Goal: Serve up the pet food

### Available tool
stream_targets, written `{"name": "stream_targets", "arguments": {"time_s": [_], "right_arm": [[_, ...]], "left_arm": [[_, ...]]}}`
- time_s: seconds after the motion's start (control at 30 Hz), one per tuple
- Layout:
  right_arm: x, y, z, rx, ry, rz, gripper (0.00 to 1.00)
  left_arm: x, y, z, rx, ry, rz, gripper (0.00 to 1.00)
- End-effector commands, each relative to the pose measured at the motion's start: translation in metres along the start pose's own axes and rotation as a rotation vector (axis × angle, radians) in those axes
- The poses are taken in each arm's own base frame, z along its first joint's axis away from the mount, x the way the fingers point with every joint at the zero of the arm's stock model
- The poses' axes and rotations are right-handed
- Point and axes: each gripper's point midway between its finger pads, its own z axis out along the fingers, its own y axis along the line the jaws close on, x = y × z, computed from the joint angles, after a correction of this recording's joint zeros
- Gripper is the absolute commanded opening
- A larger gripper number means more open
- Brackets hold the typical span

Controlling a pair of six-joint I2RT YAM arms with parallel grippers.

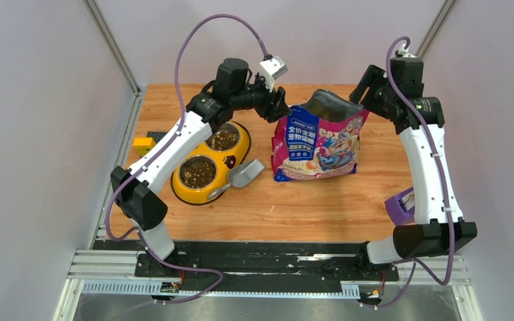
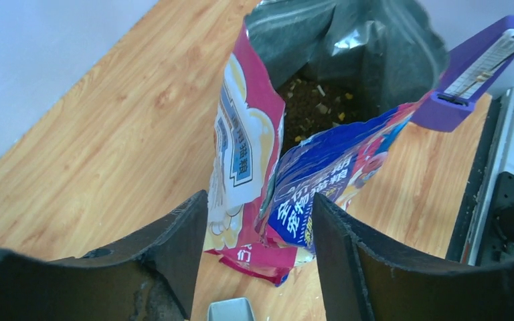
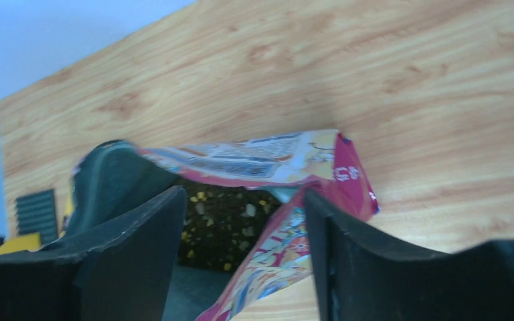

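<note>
The pink-and-blue cat food bag (image 1: 318, 144) stands upright near the middle of the worktop (image 1: 294, 207), its top torn open and gaping. Down its mouth, the left wrist view shows dark kibble (image 2: 308, 110) with a few pale and yellow bits mixed in.

The left fingers (image 2: 174, 254) are spread apart and grasp nothing. From above they sit just beside the bag's upper corner at about 10 o'clock, and their own camera shows the bag's near edge in the gap between them, just beyond the tips. The right fingers (image 3: 140, 247) are likewise released and holding nothing, close to the bag's open top at about 2 o'clock, looking down over the rim at the kibble inside.

At 9 o'clock from the bag lies a yellow feeder (image 1: 187, 190) with two steel bowls, both holding kibble. A grey scoop (image 1: 244, 174) lies on the worktop at the bag's 8 o'clock, touching the feeder's edge. A purple object (image 1: 398, 207) sits at the worktop's edge at 4 o'clock from the bag. A small yellow block (image 1: 144, 142) rests at the worktop's edge, at 10 o'clock from the feeder.
</note>
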Motion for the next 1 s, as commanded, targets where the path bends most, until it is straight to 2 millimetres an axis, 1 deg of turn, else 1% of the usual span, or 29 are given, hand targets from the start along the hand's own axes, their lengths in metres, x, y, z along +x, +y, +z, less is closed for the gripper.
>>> {"name": "stream_targets", "arguments": {"time_s": [0.0,0.1,0.17,0.23,0.3,0.33,0.37,0.4,0.43,0.47,0.5,0.53,0.6,0.63,0.73,0.77,0.8,0.83,0.9,0.93,0.97], "right_arm": [[-0.034,0.052,-0.048,-0.296,-0.104,-0.119,0.69],[-0.028,0.077,-0.063,-0.468,-0.087,-0.214,0.74],[-0.023,0.092,-0.074,-0.585,-0.089,-0.280,0.76],[-0.022,0.108,-0.083,-0.704,-0.108,-0.343,0.79],[-0.019,0.120,-0.088,-0.797,-0.123,-0.403,0.80],[-0.018,0.123,-0.087,-0.830,-0.126,-0.432,0.80],[-0.017,0.128,-0.088,-0.868,-0.129,-0.467,0.81],[-0.015,0.131,-0.088,-0.909,-0.133,-0.520,0.81],[-0.012,0.133,-0.087,-0.940,-0.144,-0.574,0.81],[-0.011,0.134,-0.085,-0.952,-0.154,-0.612,0.82],[-0.012,0.132,-0.082,-0.948,-0.172,-0.653,0.82],[-0.012,0.129,-0.077,-0.930,-0.188,-0.692,0.83],[-0.015,0.118,-0.065,-0.858,-0.210,-0.758,0.84],[-0.017,0.111,-0.059,-0.820,-0.208,-0.781,0.84],[-0.018,0.090,-0.047,-0.760,-0.174,-0.809,0.83],[-0.015,0.087,-0.043,-0.758,-0.150,-0.815,0.83],[-0.017,0.075,-0.039,-0.738,-0.132,-0.808,0.82],[-0.014,0.069,-0.036,-0.740,-0.107,-0.812,0.82],[-0.007,0.059,-0.032,-0.741,-0.057,-0.819,0.81],[-0.006,0.055,-0.030,-0.734,-0.042,-0.822,0.80],[-0.006,0.049,-0.029,-0.726,-0.034,-0.822,0.80]], "left_arm": [[-0.020,-0.007,-0.014,0.101,-0.029,0.065,0.66],[-0.016,-0.007,-0.020,0.155,-0.018,0.047,0.66],[-0.014,-0.012,-0.024,0.223,-0.018,0.024,0.65],[-0.013,-0.022,-0.025,0.311,-0.024,0.017,0.65],[-0.011,-0.026,-0.019,0.353,-0.033,-0.009,0.65],[-0.007,-0.025,-0.016,0.357,-0.031,-0.024,0.65],[-0.009,-0.022,-0.009,0.352,-0.048,-0.036,0.65],[-0.003,-0.020,-0.004,0.352,-0.044,-0.056,0.65],[-0.006,-0.018,0.001,0.352,-0.068,-0.059,0.65],[-0.003,-0.018,0.004,0.355,-0.070,-0.065,0.65],[-0.006,-0.018,0.007,0.364,-0.091,-0.057,0.65],[-0.003,-0.018,0.010,0.370,-0.093,-0.058,0.65],[-0.005,-0.023,0.013,0.394,-0.110,-0.024,0.65],[-0.005,-0.029,0.014,0.416,-0.110,-0.009,0.65],[0.003,-0.037,0.019,0.429,-0.101,0.074,0.65],[0.006,-0.039,0.022,0.421,-0.095,0.088,0.65],[0.010,-0.039,0.025,0.417,-0.087,0.106,0.65],[0.012,-0.037,0.027,0.404,-0.082,0.113,0.65],[0.017,-0.033,0.033,0.389,-0.071,0.123,0.61],[0.020,-0.028,0.036,0.374,-0.059,0.128,0.57],[0.019,-0.027,0.038,0.366,-0.058,0.136,0.54]]}}
